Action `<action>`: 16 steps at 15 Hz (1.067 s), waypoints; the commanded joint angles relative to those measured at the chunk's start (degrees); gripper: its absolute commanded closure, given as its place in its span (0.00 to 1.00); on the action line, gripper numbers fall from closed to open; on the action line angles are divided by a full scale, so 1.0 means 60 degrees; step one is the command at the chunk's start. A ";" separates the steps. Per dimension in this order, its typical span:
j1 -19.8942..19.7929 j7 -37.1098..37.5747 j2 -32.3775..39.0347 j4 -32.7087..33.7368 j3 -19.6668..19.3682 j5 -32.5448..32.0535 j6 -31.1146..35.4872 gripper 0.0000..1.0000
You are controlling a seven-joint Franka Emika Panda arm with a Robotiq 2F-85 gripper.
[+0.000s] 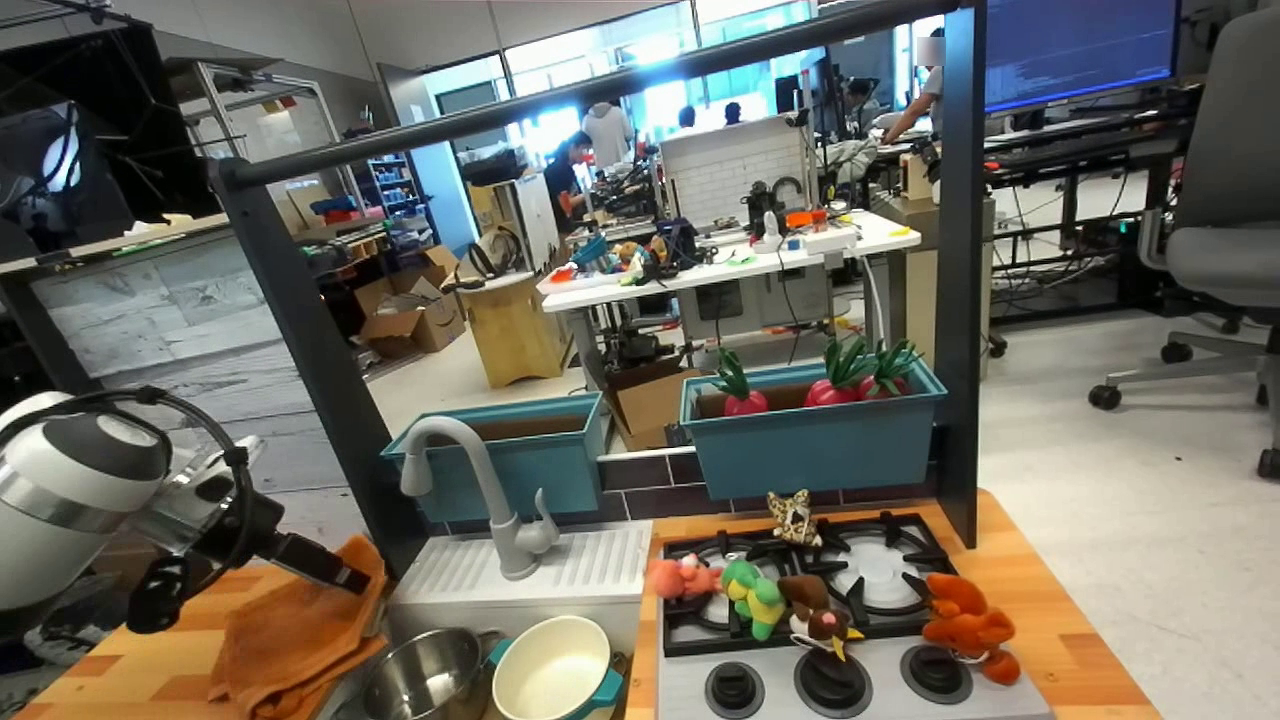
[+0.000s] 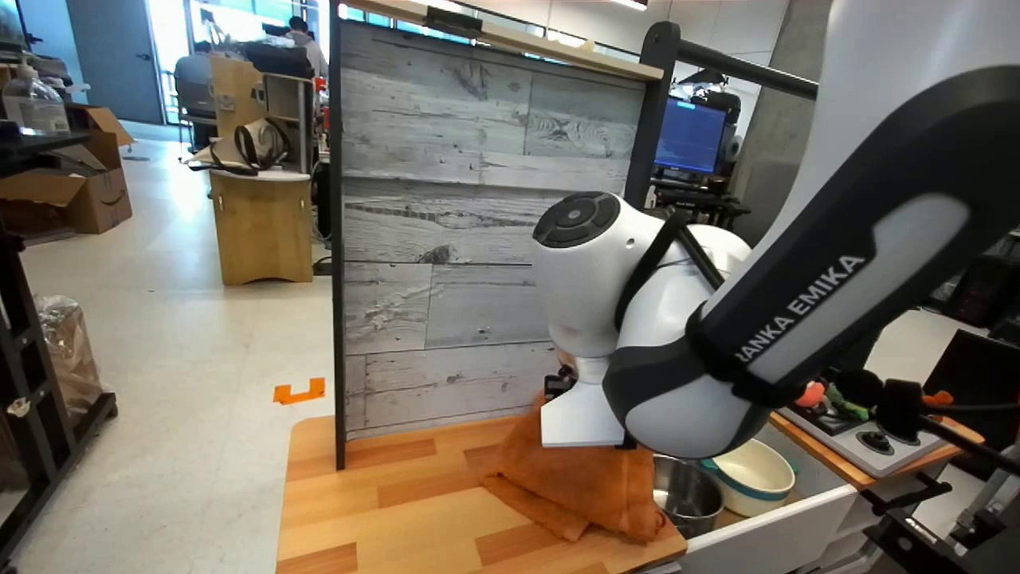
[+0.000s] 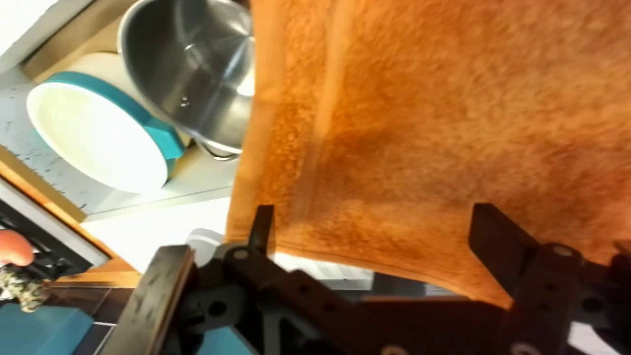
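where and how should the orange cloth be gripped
Likely by the raised end of the cloth, coming from above. In both exterior views it rises there, higher than the rest, and in the wrist view an edge runs across the gap of the open end effector, so closing should bunch a fold. The broad face probably offers less to pinch.

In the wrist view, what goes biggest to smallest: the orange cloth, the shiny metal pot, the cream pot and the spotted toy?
1. Orange cloth, easily largest
2. Metal pot and cream pot: too alike to rank, since the metal one is partly hidden
3. Spotted toy, smallest
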 commanded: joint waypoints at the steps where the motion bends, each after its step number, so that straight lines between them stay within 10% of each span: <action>1: 0.0026 0.0162 0.0002 0.0230 0.0320 -0.0056 -0.0869 0.00; 9: 0.0647 -0.0119 0.0568 0.1336 0.2238 0.0020 -0.0483 0.00; 16: -0.0155 0.1270 0.0665 0.1034 0.0627 0.0069 -0.0660 0.00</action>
